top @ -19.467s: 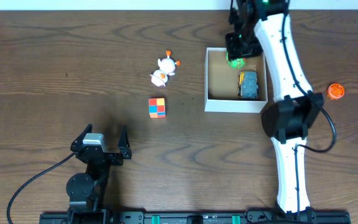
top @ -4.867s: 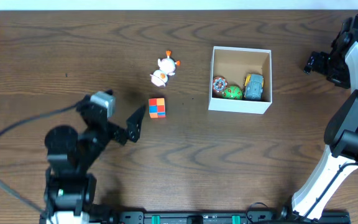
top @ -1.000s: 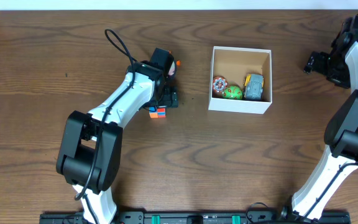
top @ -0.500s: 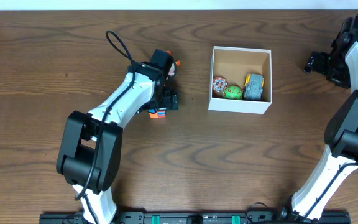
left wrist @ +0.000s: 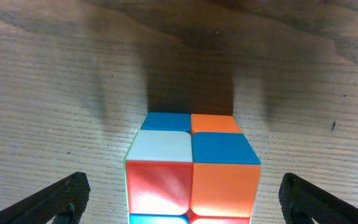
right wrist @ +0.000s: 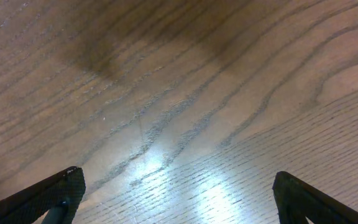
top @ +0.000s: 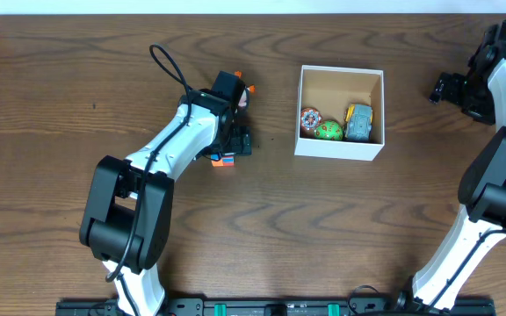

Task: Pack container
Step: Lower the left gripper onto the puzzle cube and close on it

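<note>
The container (top: 336,149), a shallow white-walled box with a brown inside, holds a round patterned toy (top: 311,120), a green toy (top: 328,131) and a grey-yellow car (top: 357,123). A coloured cube (top: 224,160) lies on the table to its left. My left gripper (top: 234,140) hangs right over it. In the left wrist view the cube (left wrist: 191,165) sits between the open fingers (left wrist: 61,199) without touching them. A white-and-orange toy (top: 248,91) is mostly hidden under the left arm. My right gripper (top: 446,88) is open over bare wood (right wrist: 179,124) at the far right.
The left arm (top: 165,158) stretches diagonally across the left half of the table. The right arm (top: 499,158) stands along the right edge. The table's far edge (top: 235,12) runs close behind the box.
Over the last second nothing has visibly moved. Before that, the left arm reached out from the front over the cube, and the right arm withdrew from the box to the right edge.
</note>
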Available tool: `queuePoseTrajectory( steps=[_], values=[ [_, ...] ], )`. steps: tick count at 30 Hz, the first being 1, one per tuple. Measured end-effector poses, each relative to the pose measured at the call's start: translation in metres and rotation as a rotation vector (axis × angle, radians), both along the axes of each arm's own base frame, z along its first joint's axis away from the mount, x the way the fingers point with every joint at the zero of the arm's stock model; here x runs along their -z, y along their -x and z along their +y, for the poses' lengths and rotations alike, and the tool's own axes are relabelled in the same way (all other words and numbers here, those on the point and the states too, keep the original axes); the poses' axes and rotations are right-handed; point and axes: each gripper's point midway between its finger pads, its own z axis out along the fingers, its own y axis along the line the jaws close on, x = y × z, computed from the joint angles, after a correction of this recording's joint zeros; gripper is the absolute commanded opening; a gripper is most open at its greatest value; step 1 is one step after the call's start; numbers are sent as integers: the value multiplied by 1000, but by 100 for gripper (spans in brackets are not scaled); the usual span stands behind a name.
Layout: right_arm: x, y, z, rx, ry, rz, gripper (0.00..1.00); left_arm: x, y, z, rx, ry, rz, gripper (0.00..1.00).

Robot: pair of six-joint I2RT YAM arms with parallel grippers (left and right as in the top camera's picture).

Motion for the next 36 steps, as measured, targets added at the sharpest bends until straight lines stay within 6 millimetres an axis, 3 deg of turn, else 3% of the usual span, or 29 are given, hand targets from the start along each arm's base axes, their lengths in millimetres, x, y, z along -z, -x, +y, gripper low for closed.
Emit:
queuePoseTrajectory(
  steps=[17, 23, 29, 36],
  values=[
    [0, 0, 0, 0, 0, 0, 99, 0, -1, 1, 67, -14, -5, 100],
    [0, 0, 0, 0, 0, 0, 99, 0, -1, 2, 80, -20, -5, 71],
    [0, 0, 0, 0, 0, 0, 99, 0, 0, 2, 87, -26, -4, 66],
    [0, 0, 0, 0, 0, 0, 99, 0, 0, 2, 87, -26, -4, 52]
  ],
)
